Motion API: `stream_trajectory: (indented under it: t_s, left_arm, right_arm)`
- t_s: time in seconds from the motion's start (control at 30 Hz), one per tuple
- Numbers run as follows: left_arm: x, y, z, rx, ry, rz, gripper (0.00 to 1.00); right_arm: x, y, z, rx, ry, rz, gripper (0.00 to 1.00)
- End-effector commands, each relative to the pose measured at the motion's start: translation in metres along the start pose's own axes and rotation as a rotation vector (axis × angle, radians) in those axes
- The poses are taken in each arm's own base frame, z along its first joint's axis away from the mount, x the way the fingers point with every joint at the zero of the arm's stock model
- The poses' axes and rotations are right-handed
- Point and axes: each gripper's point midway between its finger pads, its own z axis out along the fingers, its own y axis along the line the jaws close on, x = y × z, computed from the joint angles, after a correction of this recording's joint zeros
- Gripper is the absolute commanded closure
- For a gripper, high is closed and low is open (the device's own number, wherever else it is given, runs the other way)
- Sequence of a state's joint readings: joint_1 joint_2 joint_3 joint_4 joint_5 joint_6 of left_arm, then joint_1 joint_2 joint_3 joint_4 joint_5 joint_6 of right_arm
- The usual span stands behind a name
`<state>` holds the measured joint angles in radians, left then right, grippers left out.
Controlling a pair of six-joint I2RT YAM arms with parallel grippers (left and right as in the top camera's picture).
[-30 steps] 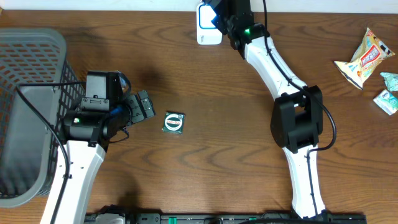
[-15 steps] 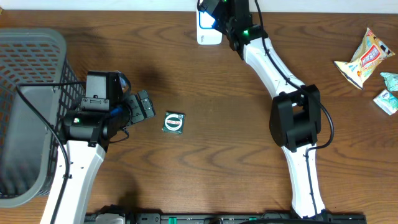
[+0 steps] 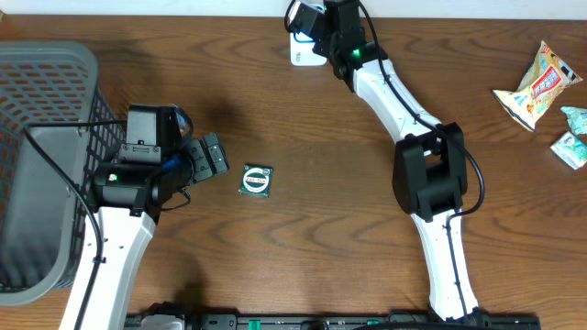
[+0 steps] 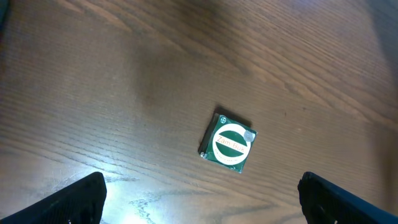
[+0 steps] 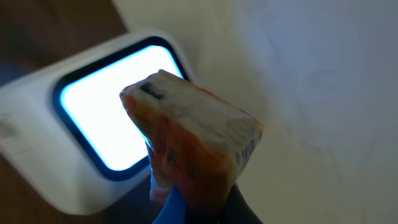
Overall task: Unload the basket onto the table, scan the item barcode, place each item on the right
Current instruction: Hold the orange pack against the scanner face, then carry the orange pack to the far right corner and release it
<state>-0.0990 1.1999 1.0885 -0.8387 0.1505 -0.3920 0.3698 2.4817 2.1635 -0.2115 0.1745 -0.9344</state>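
Was mid-scan, with packet (image 5: 198, 140) pinched in right gripper (image 5: 199, 208) before lit scanner (image 5: 99, 127) at far edge of bench (image 3: 312, 257) and left gripper (image 4: 205, 202) agape, empty, near sachet (image 4: 228, 142); next, likely, needed packet turned until read.

Left end effector (image 3: 213, 156) spread wide, right end effector (image 3: 312, 25) clamped

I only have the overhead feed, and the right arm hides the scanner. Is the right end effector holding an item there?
Observer: Yes. The right end effector is shut on an orange-and-cream packet.
Operator: Is it at the scanner?
Observer: It sits right in front of the scanner's window, which is lit white.
Operator: And the green packet?
Observer: The left wrist view shows only a white oval label on its upper face, no barcode.
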Motion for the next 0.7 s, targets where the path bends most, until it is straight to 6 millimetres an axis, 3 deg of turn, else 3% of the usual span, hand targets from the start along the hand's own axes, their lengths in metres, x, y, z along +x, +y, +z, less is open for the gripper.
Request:
stream_trajectory:
  t_s: [0.0, 0.2, 0.3, 0.43, 0.57, 0.67]
  left_arm:
    - [-0.004, 0.003, -0.002, -0.012, -0.011, -0.002, 0.02]
    - [-0.004, 0.003, -0.002, -0.012, -0.011, -0.002, 0.02]
    - [-0.004, 0.003, -0.002, -0.012, -0.011, -0.002, 0.02]
    - [-0.004, 0.002, -0.002, -0.012, -0.012, -0.002, 0.03]
    - [-0.004, 0.003, -0.002, -0.012, -0.011, -0.002, 0.02]
    - [-0.004, 0.003, -0.002, -0.012, -0.011, -0.002, 0.02]
  right_arm:
    - [0.003, -0.012, 0.0, 0.092, 0.051, 0.036, 0.99]
    - [0.002, -0.028, -0.015, 0.098, 0.06, 0.098, 0.99]
    - [0.007, -0.05, -0.029, 0.116, 0.063, 0.189, 0.99]
    - [0.019, -0.095, -0.064, 0.116, 0.046, 0.308, 0.99]
    - [0.05, -0.134, -0.098, 0.131, 0.086, 0.394, 0.99]
    - [0.092, -0.153, -0.12, 0.139, 0.179, 0.461, 0.99]
